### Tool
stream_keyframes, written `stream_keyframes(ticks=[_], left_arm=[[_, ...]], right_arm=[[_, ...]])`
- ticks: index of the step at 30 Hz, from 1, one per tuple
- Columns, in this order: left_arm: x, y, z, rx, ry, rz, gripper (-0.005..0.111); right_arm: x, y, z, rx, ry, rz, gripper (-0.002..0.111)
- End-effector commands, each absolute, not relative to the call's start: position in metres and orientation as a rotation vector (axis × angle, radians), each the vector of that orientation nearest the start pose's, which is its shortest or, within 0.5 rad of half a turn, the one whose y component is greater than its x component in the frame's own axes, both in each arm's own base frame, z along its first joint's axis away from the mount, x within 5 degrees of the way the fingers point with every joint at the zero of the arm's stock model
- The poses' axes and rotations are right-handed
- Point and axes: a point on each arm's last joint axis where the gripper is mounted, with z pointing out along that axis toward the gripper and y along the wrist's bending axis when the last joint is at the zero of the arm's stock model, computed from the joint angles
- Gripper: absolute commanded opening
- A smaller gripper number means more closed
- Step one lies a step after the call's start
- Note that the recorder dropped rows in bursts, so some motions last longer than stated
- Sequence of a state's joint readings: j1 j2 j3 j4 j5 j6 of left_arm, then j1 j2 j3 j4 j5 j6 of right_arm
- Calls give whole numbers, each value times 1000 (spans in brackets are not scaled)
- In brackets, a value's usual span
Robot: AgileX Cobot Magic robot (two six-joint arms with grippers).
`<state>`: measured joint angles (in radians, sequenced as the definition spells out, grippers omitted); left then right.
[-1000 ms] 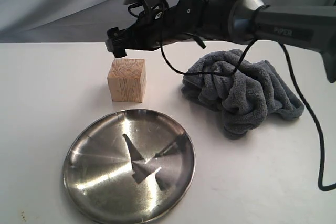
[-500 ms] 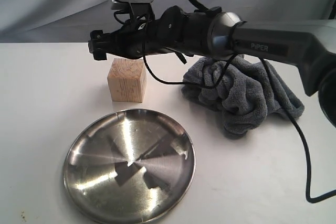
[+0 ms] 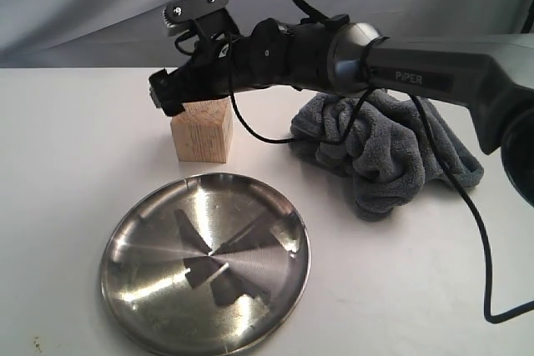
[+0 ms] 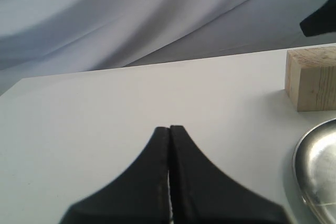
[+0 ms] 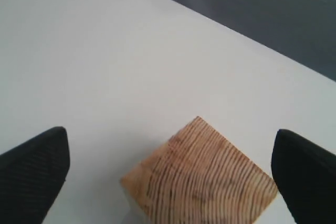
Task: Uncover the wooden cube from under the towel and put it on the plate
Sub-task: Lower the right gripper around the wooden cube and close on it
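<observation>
Cube (image 3: 201, 129) stands bare on the surface (image 3: 67, 139) at centre left of the exterior view, just above the plate (image 3: 150, 289). The towel (image 3: 392, 156) is bunched apart at the right, so uncovering looks done. The right pincer (image 3: 173, 94) hangs at the cube's top, spread wide and gripping nothing, seemingly lining up a grasp. The left pincer (image 4: 169, 135) is clenched and empty. Since half a second ago the right pincer has dipped lower toward the cube; cube, towel and plate are unmoved.

The right arm (image 3: 417, 72) is stretched from the right across the middle toward the left, and the right gripper (image 3: 169, 93) is tilted downward, fingers spread wide. The left gripper (image 4: 169, 132) is held up, fingers pressed together.
</observation>
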<state>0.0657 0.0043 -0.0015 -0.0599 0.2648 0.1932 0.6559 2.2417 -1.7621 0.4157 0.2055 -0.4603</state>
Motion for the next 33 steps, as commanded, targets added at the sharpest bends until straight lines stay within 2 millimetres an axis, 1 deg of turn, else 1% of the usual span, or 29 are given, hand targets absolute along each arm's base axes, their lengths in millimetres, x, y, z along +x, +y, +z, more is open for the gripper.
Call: stream_keyframes(ticks=[1,3,7,10,11,15,18,20,21,25,29,31,33], left_arm=[[55,2,189,71,1749,128,0],[55,2,189,68,1749,126,0],[55,2,189,68,1749,126,0],[55,2,189,68,1749,126,0],[55,2,189,68,1749,126,0],[55,2,189,70,1749,127,0],[55,2,189,70,1749,127,0],[55,2,189,70,1749,127,0],[55,2,189,70,1749,127,0],[55,2,189,70,1749,127,0],[55,2,189,68,1749,125,0],[55,2,189,68,1749,125,0],[55,2,189,68,1749,125,0]], right_arm=[[406,319,192,-1063,1996,266,95],[409,311,192,-1129,1998,200,95],[417,293,203,-1190,2037,128,95],[427,281,221,-1237,2049,133,95],[428,278,227,-1277,2054,157,95],[428,271,246,-1488,1957,220,95],[434,268,256,-1505,1925,216,95],[438,266,254,-1535,1924,219,95],[439,267,250,-1566,1924,222,95],[442,271,219,-1696,1944,241,95],[449,275,191,-1734,1924,252,95],[451,278,184,-1737,1906,263,95],[451,281,183,-1736,1859,287,95]])
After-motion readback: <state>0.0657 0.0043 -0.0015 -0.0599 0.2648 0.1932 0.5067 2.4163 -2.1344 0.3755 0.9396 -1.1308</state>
